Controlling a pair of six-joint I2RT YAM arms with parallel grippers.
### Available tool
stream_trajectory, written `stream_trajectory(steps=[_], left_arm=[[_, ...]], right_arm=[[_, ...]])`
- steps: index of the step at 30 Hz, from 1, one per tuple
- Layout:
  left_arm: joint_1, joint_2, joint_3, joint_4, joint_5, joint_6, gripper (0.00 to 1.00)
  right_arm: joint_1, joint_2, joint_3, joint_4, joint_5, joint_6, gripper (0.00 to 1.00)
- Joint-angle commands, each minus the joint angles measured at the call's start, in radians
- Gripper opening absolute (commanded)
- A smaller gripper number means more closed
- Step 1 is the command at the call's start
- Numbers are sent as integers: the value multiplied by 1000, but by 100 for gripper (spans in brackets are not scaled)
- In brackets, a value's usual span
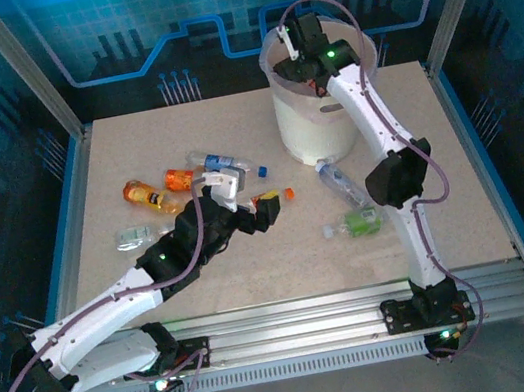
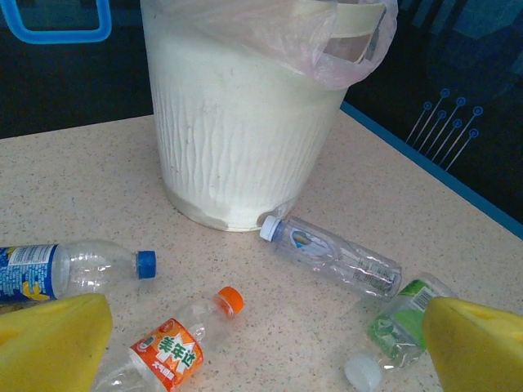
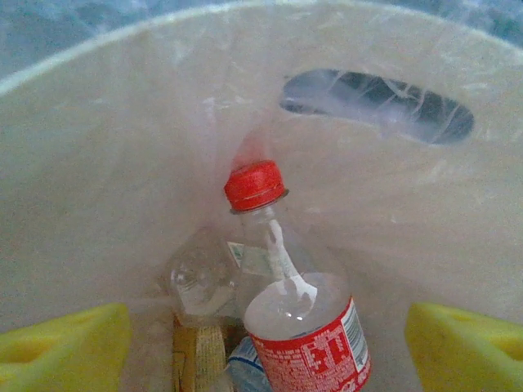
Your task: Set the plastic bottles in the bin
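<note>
The bin (image 1: pixel 316 126) is a white bucket at the back of the table. My right gripper (image 1: pixel 303 52) hangs over its mouth, open (image 3: pixel 265 339). Below the spread yellow fingers (image 3: pixel 73 347), a red-capped, red-labelled bottle (image 3: pixel 306 327) leans inside the bin wall (image 3: pixel 122 163), touching neither finger, on top of other bottles (image 3: pixel 200 282). My left gripper (image 1: pixel 247 199) is open high over the table (image 2: pixel 265 327). Ahead of it lie an orange-labelled bottle (image 2: pixel 167 355), a green-labelled one (image 2: pixel 392 335) and a clear white-capped one (image 2: pixel 335 255) at the bin's foot (image 2: pixel 237 122).
More bottles lie left of the left gripper: two orange ones (image 1: pixel 145 196), a clear blue-labelled one (image 1: pixel 225 160) and a crushed clear one (image 1: pixel 133 239). A thin plastic liner (image 2: pixel 343 49) hangs over the bin's rim. Metal rails edge the table (image 1: pixel 294 317).
</note>
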Motion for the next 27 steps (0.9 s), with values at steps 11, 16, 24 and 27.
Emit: stream_trajectory(steps=[11,16,24,27], left_arm=[[8,49,9,-7,8,25,99],[9,78,15,7,41,51,99],[7,158,49,15,145,84,99],[6,189,59,22,183,95,99]], right_arm=[[-15,-304,-60,-139,-70,183,100],[-13,-519,-373,-98,-7,280,100],[-16,-883,-866,-64,94,450,100],[-22,-993,-1009,-95,121,511,100]])
